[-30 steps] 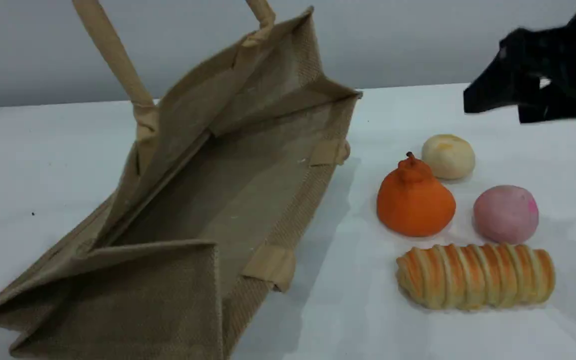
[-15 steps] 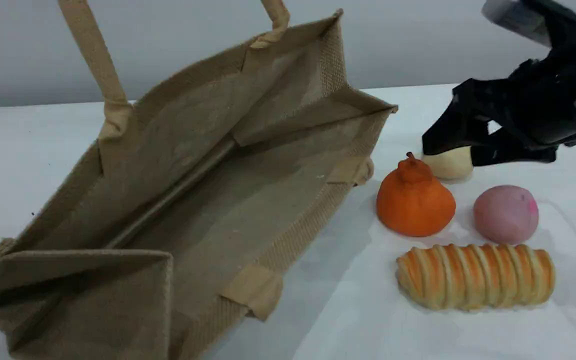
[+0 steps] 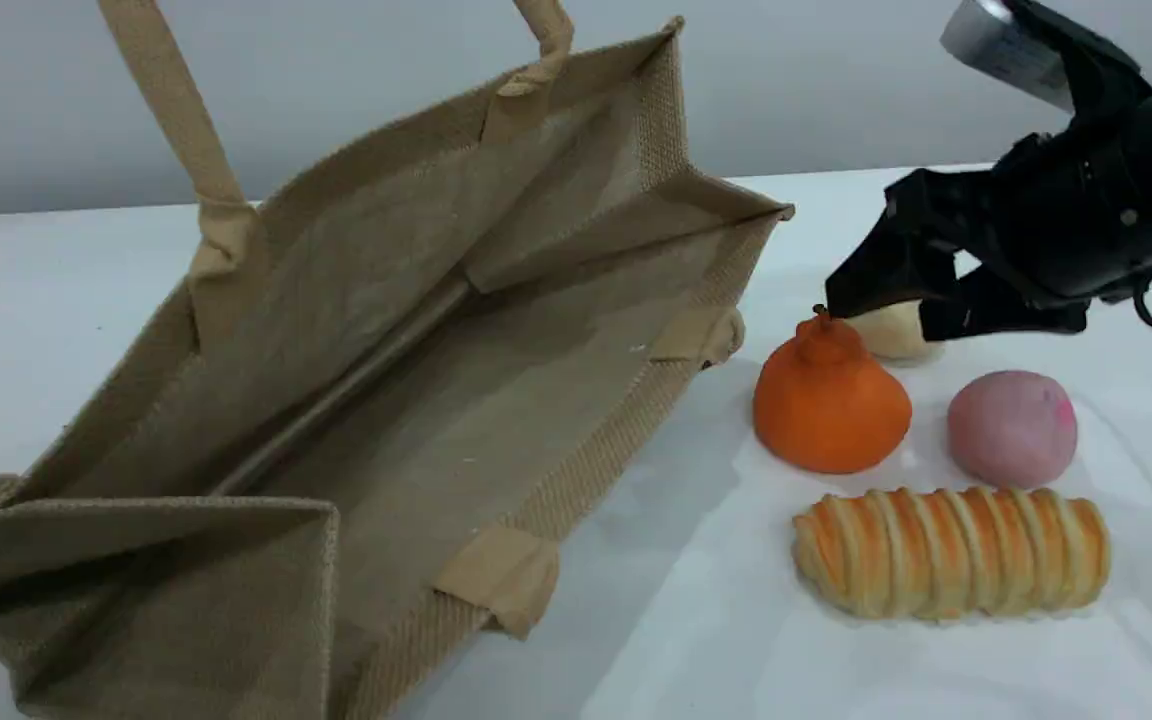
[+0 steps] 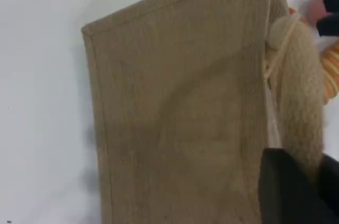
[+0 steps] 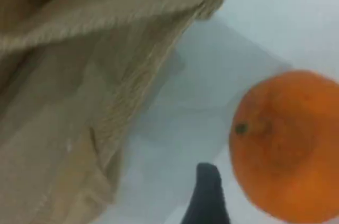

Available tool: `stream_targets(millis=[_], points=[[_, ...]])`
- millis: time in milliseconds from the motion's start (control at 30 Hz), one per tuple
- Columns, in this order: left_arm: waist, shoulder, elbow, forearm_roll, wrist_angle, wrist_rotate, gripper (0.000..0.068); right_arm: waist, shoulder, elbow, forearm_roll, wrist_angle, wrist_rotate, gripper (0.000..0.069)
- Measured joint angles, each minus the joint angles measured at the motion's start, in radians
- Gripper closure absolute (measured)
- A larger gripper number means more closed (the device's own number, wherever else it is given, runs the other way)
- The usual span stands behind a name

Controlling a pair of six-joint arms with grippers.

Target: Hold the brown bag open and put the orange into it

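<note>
The brown bag (image 3: 456, 400) lies on its side on the white table with its mouth gaping toward the camera. Its upper handle (image 3: 168, 110) runs up out of the top edge. In the left wrist view my left gripper (image 4: 307, 184) is shut on that beige handle (image 4: 299, 107), above the bag's outer wall (image 4: 180, 118). The orange (image 3: 829, 400) stands just right of the bag's mouth. My right gripper (image 3: 881, 318) hangs open just behind and above the orange, one fingertip (image 3: 833, 300) by its stem. The right wrist view shows the orange (image 5: 288, 144) beside a fingertip (image 5: 207, 195) and the bag's corner (image 5: 106, 75).
A cream bun (image 3: 891, 332) sits behind the orange, partly hidden by my right gripper. A pink ball (image 3: 1011, 428) lies to the orange's right. A striped bread loaf (image 3: 951, 552) lies in front of them. The white table (image 3: 696, 620) runs on toward the front.
The bag's upper side has been lifted and its mouth stands wider, shifted right. My right gripper has come down and left from the far right edge to just behind the orange.
</note>
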Motion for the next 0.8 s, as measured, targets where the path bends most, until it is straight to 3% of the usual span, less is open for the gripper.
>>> stream_targets(millis=[467, 800], points=[[0.000, 0.000, 0.000, -0.004, -0.001, 0.000, 0.0597, -0.001, 0.125, -0.097, -0.001, -0.019, 0.000, 0.0201], [0.000, 0.000, 0.000, -0.004, -0.001, 0.000, 0.0597, -0.001, 0.249, -0.135, 0.001, 0.046, 0.000, 0.0216]])
